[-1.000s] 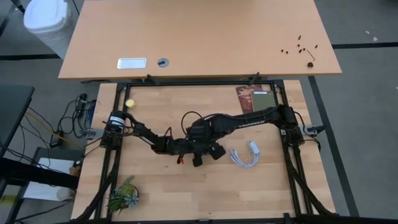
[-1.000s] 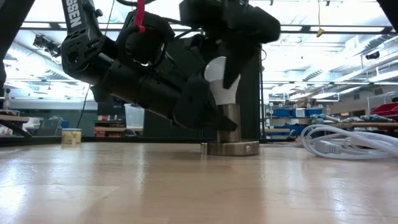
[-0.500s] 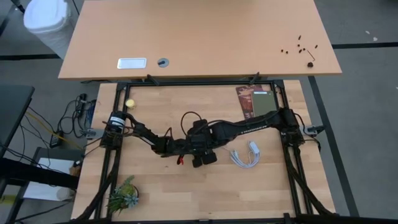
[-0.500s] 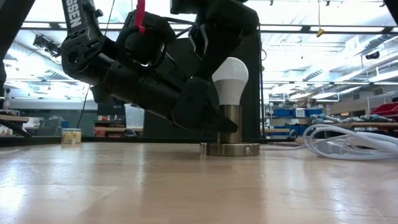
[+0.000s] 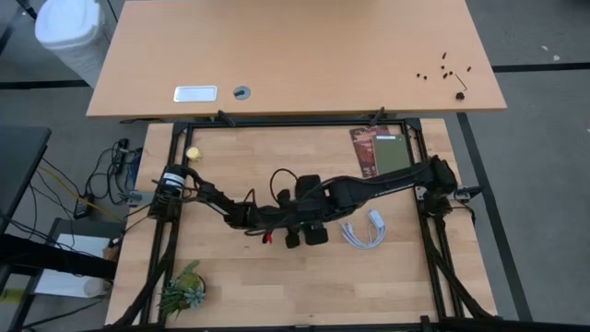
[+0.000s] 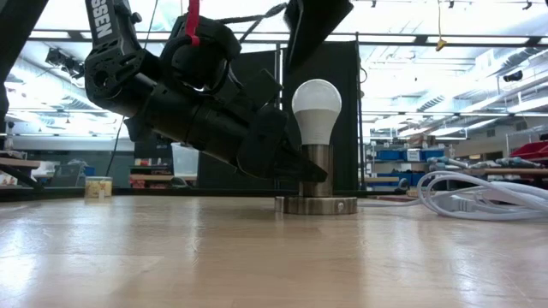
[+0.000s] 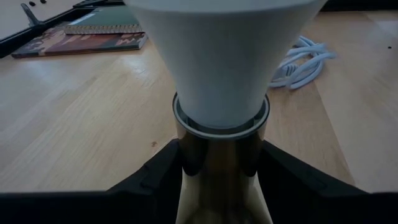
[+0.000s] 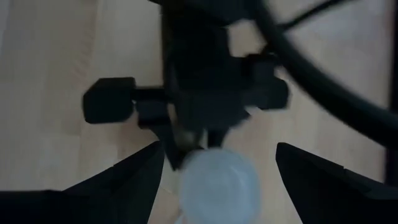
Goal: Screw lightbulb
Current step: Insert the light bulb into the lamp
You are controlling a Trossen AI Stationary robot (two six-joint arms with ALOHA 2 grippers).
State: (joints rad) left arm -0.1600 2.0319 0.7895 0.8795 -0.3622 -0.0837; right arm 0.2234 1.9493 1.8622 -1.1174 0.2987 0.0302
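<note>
White rounded lightbulb point(image 6: 316, 109) stands in brushed-metal socket point(image 6: 317, 182), pinched by left gripper point(image 7: 219, 163); right gripper point(image 8: 219, 167), jaws spread above, should regrip squarely and twist gently.

White capital letters run down the dark link of the left arm point(image 6: 107, 30) at the upper left of the low view; only the ending "SEN" reads clearly. No other lettering, label or number can be read in any view.
</note>
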